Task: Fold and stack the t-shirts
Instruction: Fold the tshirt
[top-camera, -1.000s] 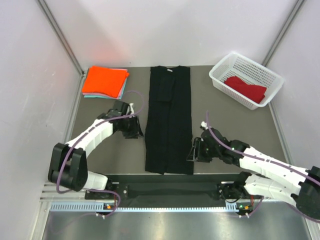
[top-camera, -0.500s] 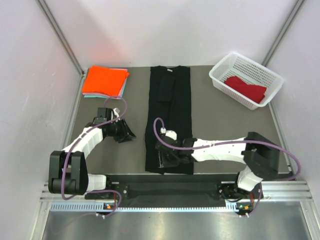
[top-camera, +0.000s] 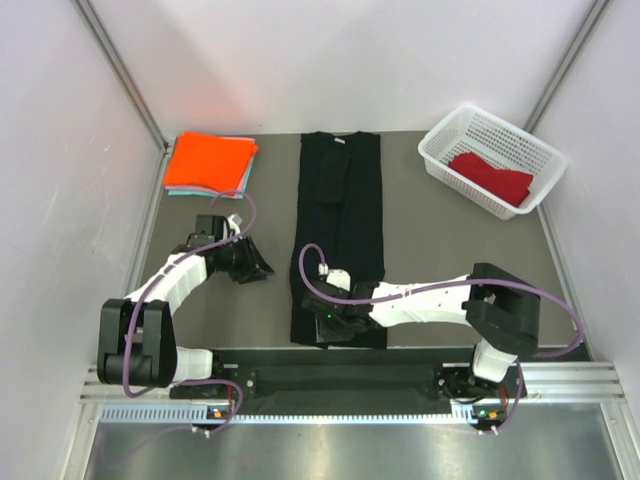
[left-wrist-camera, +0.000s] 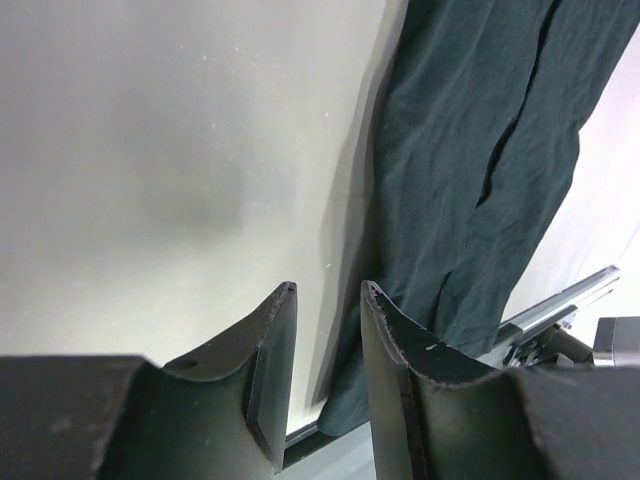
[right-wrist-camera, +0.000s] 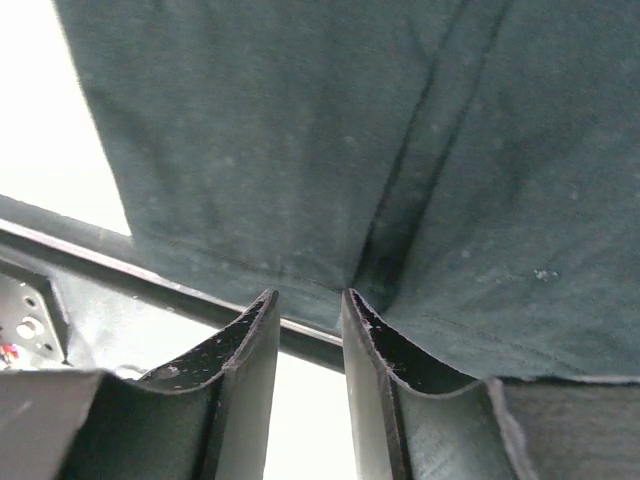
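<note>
While the black tee (top-camera: 338, 230) lay flat, left gripper (left-wrist-camera: 326, 290) and right gripper (right-wrist-camera: 306, 294) stood narrowly parted, holding nothing.

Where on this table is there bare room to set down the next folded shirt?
The widest bare table lies right of the black t-shirt, in front of the basket, beyond the right arm. The left side is crowded: orange t-shirt, left arm.

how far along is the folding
Done: orange t-shirt and teal t-shirt folded, stacked far left. In hand: black t-shirt, a long strip mid-table; right end effector open over its near hem, left end effector open beside it. Left: that fold, then the red t-shirt in the basket.
</note>
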